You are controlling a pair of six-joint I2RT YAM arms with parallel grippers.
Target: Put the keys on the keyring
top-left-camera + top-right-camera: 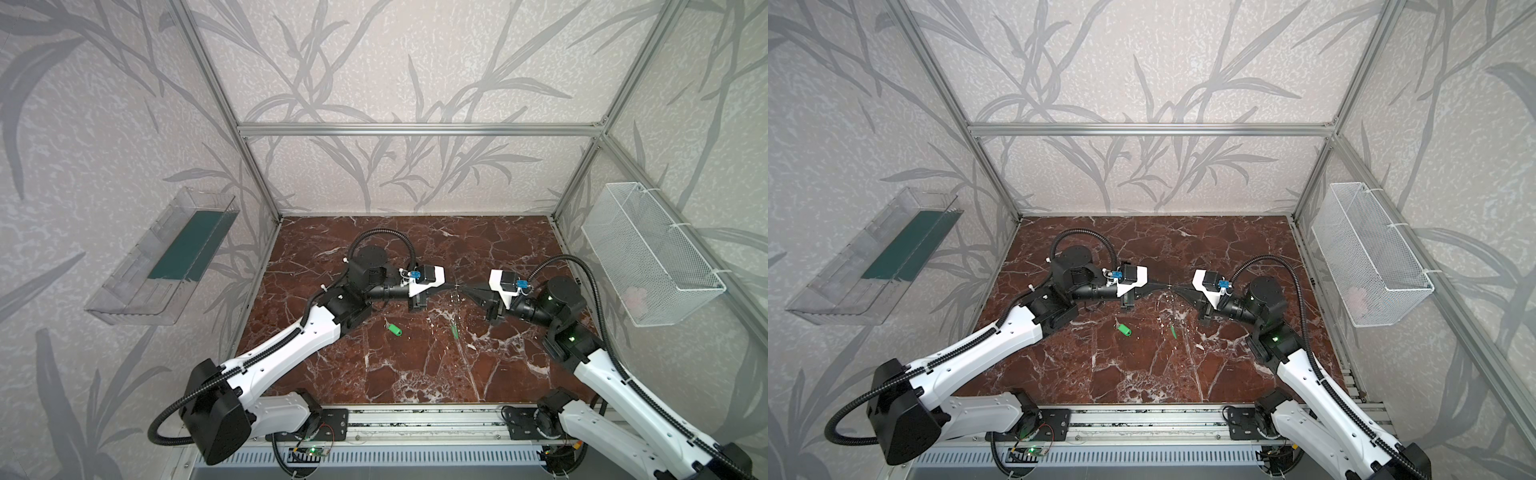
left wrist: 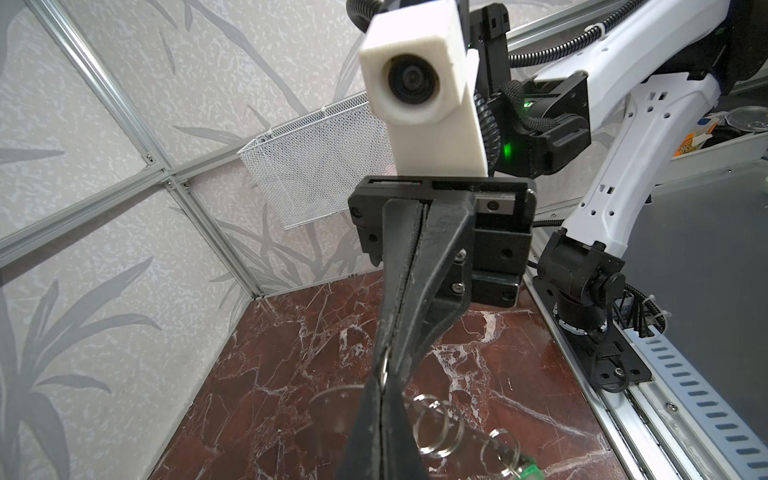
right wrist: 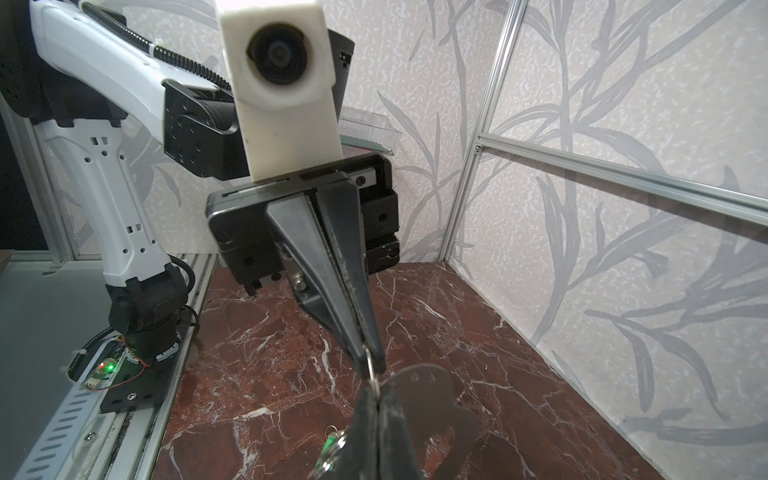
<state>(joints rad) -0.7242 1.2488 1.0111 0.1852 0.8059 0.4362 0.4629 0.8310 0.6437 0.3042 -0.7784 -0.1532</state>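
My left gripper (image 1: 454,286) and right gripper (image 1: 460,286) meet tip to tip above the middle of the table, both shut on the same metal ring (image 2: 385,369) of the keyring. Its flat grey plate (image 3: 432,399) hangs under the tips and also shows in the left wrist view (image 2: 332,411). A chain of split rings (image 2: 436,432) drops from it to one green key (image 1: 454,331), seen edge-on in both top views (image 1: 1173,331). The other green key (image 1: 394,331) lies on the table, left of the grippers and nearer the front.
The table top (image 1: 415,374) is red-brown marble. A white wire basket (image 1: 652,257) hangs on the right wall, and a clear plastic tray (image 1: 166,257) on the left wall. A metal rail (image 1: 415,424) with both arm bases runs along the front edge.
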